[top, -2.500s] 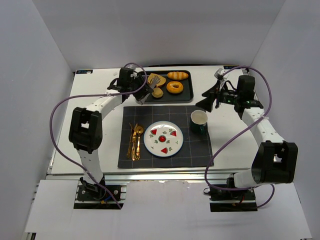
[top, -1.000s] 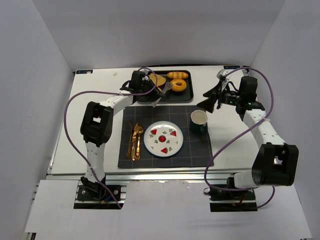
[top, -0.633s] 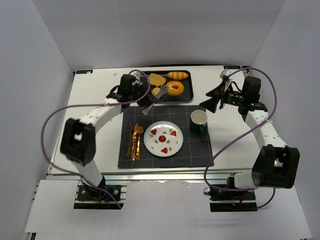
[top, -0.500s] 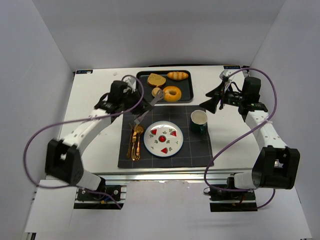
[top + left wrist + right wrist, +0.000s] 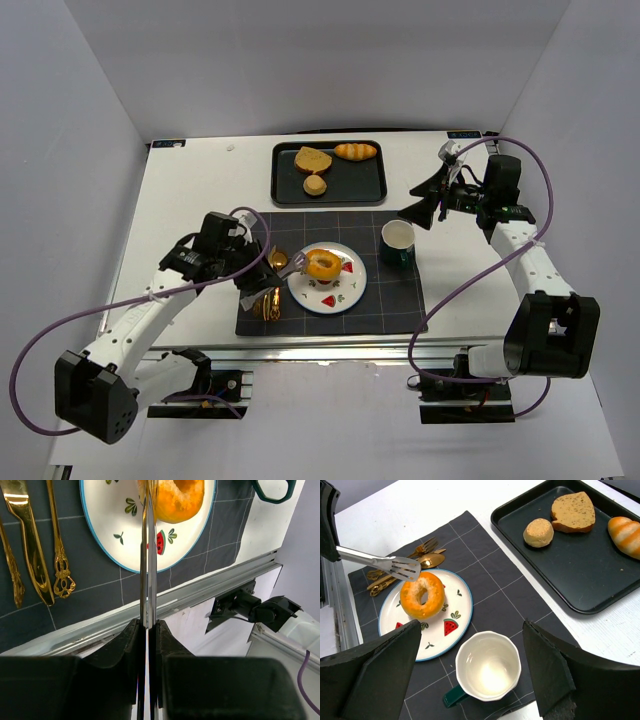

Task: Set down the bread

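Bread [image 5: 322, 264], the ring-shaped one, looked to us like it was already down on the plate [image 5: 345, 297], on the plate's half nearest the cutlery [image 5: 431, 560]; so we called the placing mostly done; our left gripper [image 5: 148, 625] was squeezed tight on the tongs [image 5: 148, 580], whose tips sat right at its edge over the plate; we couldn't tell whether they pinched it; what was left, we figured, was letting go and backing the tongs off the plate; right gripper [image 5: 422, 203] hung well off the plate, past the mug [image 5: 398, 243], fingers spread wide, nothing in them.
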